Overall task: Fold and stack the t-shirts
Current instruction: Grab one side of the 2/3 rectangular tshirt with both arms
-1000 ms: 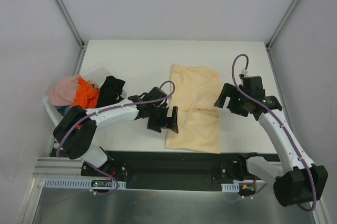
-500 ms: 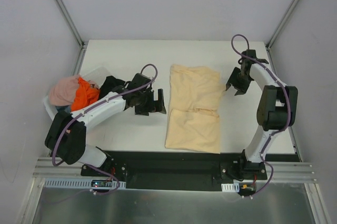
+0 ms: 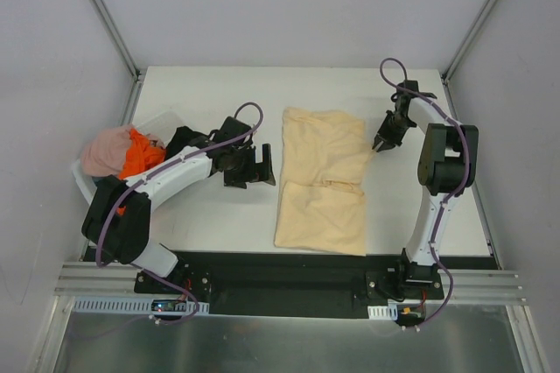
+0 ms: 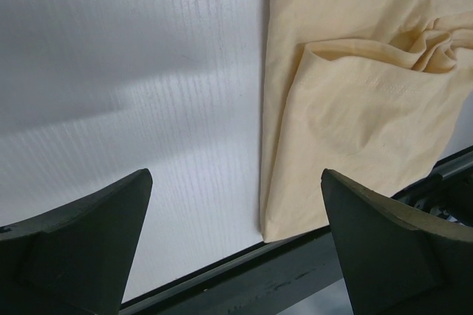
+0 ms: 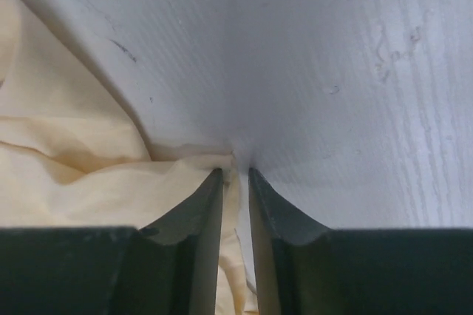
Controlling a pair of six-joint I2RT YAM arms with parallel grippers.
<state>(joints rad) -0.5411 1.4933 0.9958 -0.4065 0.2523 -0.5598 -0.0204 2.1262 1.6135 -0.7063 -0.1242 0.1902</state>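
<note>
One pale yellow t-shirt (image 3: 322,182) lies part-folded on the bench (image 3: 219,215). Left pincer (image 3: 261,165) hangs released beside it. At least four other t-shirts (image 3: 140,158) sit heaped in the basket (image 3: 157,121). Farther back, right pincer (image 3: 382,143) is clenched on the shirt's right edge. Cloth looks light and limp; hems and corners probably give the best hold.
</note>
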